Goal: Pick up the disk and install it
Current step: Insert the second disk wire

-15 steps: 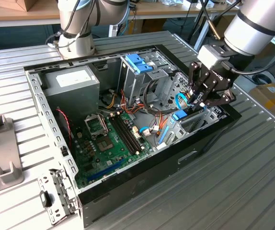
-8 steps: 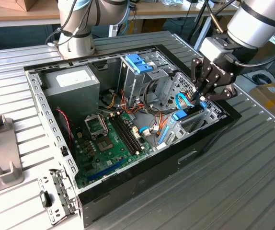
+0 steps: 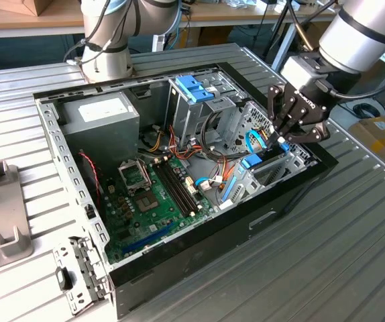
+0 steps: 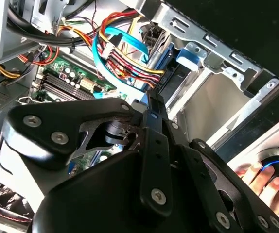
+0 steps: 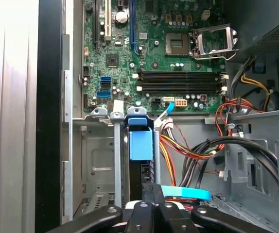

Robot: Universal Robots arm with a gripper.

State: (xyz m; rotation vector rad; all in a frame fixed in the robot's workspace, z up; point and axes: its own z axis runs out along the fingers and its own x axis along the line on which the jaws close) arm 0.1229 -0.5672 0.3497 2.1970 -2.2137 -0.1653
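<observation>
With your black gripper (image 3: 281,137) clamped on the dark grey, blue-bracketed disk (image 5: 141,145) standing in the metal bay (image 5: 98,160) at the open case's (image 3: 179,251) corner, keep it square between the rails.

The scene is unevenly lit. The ribbed counter (image 5: 8,97) is washed out by glare in the first wrist view.

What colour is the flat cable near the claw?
Light blue. The flat cable shows best in the second wrist view.
</observation>
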